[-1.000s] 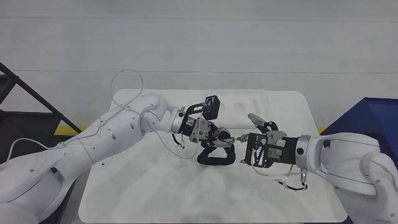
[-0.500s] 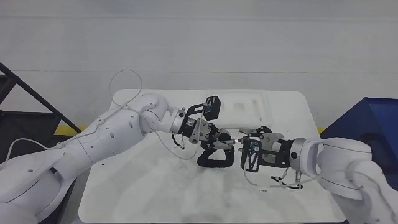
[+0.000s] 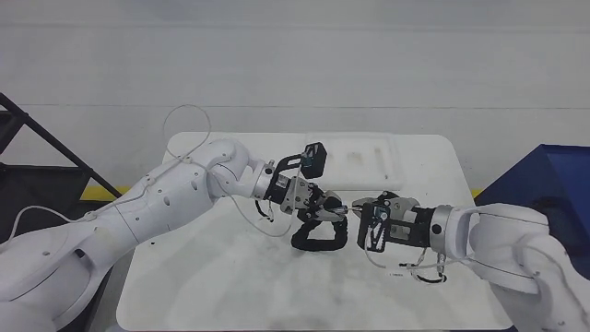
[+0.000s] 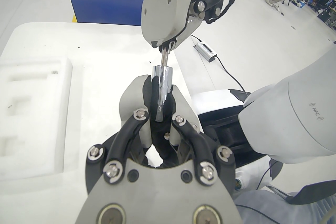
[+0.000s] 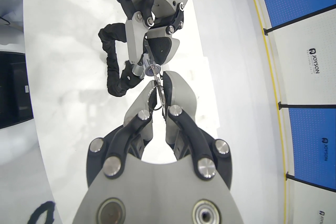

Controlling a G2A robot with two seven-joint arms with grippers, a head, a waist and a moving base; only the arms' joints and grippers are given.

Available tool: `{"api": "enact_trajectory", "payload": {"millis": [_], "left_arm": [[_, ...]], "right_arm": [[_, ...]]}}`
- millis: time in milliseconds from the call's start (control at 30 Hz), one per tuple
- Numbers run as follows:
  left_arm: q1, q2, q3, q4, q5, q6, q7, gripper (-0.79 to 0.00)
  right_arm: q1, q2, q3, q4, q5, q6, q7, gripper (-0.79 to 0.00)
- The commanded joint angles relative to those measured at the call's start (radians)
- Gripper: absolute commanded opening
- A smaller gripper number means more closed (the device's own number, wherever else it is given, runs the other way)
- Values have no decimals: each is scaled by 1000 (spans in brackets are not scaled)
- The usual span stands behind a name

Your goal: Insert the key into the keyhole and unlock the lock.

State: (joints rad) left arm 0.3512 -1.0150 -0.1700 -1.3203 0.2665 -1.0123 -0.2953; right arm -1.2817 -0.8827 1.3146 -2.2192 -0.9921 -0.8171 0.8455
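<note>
With the left gripper (image 4: 157,87) clamped on the lock (image 4: 162,76) and the right gripper (image 5: 160,83) pinching the key (image 4: 164,58), we should push straight, then twist.

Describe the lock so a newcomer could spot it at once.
Over the white table, look near its middle. There the left hand is shut on the lock: a short chrome cylinder trailing a black cable loop. That loop and its thickness set it apart from the thin key at its tip.
</note>
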Motion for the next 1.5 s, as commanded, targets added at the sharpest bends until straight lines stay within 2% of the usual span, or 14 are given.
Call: {"api": "enact_trajectory", "payload": {"millis": [0,267,500,967,1000,1033,1067,1100,1133,1467], "left_arm": [[1,0,0,-2,3,0,1,-785],[-2,0,0,-5,35,0,18,-785],[-3,0,0,-16,127,0,77,-785],[-9,-6,0,3,294,0,199,-785],[-8,-6,0,4,300,0,206,-785],[-6,-7,0,8,306,0,210,-785],[-4,-7,0,11,311,0,215,-785],[-1,-8,0,15,313,0,218,-785],[1,-8,0,20,316,0,219,-785],[37,-21,0,130,337,0,182,-785]], "right_arm": [[0,1,2,9,35,27,12,-785],[1,0,1,57,248,222,90,-785],[-2,-2,1,80,394,348,121,-785],[-6,-3,-20,88,521,495,173,-785],[-5,-3,-21,88,521,497,179,-708],[-4,-2,-23,88,519,497,190,-554],[-2,-2,-25,88,519,499,196,-363],[0,-2,-26,89,518,500,201,-28],[2,-1,-28,90,514,501,208,0],[15,4,-28,89,458,506,245,0]]}}
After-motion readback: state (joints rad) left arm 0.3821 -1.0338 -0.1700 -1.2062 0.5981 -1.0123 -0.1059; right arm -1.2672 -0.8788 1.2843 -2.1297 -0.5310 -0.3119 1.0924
